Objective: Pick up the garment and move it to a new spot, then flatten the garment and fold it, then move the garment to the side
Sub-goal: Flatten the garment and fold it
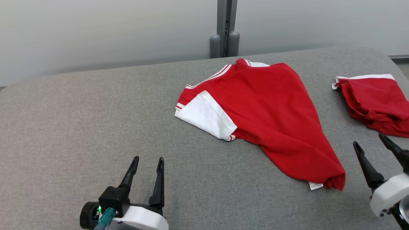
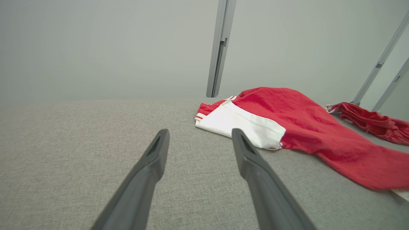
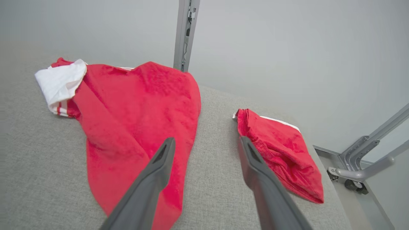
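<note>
nothing here you can actually read. the only printed thing is a little white care tag [image 1: 315, 185] poking out from under the near corner of the red t-shirt [image 1: 271, 108], lying flat on the grey table top [image 1: 96, 121]. it has a few dark lines of print, but they're way too small and blurry to make out, not even a single letter or number. the same tag just peeks in at the right edge of the left wrist view [image 2: 401, 194], and the print can't be made out there either.
</note>
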Controlling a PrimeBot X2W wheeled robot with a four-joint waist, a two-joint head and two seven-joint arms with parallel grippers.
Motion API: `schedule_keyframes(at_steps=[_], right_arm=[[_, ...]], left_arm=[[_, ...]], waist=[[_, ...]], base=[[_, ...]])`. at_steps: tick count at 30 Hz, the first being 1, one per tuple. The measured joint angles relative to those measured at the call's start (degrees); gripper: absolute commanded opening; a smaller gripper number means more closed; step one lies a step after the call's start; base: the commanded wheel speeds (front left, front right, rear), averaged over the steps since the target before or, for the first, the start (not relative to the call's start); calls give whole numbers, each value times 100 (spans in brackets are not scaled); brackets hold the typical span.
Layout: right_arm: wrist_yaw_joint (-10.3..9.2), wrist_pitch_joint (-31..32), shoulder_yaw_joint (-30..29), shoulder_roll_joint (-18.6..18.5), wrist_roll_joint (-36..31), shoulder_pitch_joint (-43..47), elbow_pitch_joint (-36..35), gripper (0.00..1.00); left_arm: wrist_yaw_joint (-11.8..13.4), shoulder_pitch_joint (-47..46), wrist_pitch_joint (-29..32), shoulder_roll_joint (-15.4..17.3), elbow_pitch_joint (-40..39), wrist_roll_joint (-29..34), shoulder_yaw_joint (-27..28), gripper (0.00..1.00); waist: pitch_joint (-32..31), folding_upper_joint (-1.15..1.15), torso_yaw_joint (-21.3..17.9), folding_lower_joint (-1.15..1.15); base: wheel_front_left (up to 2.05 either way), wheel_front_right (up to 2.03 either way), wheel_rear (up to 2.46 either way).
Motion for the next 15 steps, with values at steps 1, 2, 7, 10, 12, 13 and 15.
schedule_keyframes(at_steps=[1,2,7,10,12,13,15], right_arm=[[0,4,-36,57,54,-26,-91,100],[0,21,-44,123,97,-69,-166,100],[0,203,136,391,200,-591,-200,100],[0,297,402,638,348,-1017,140,100],[0,344,553,793,490,-1295,478,100],[0,358,645,869,589,-1412,670,100],[0,360,868,948,670,-1632,1081,100]], left_arm=[[-7,-4,0,1,2,-2,-26,100],[-7,-16,0,-4,-2,-7,-52,100],[-4,-105,0,1,-26,-19,-81,100],[-2,-155,0,-3,-52,-46,-114,100],[0,-212,1,1,-59,-60,-153,100],[4,-244,0,-2,-71,-79,-170,100],[23,-291,0,-2,-94,-101,-185,100]], waist=[[3,0,22,0],[6,0,51,0],[59,0,280,0],[119,0,470,0],[160,0,628,0],[181,0,714,0],[225,0,898,0]], base=[[0,0,0],[0,0,0],[0,0,0],[0,0,0],[0,0,0],[0,0,0],[0,0,0]])
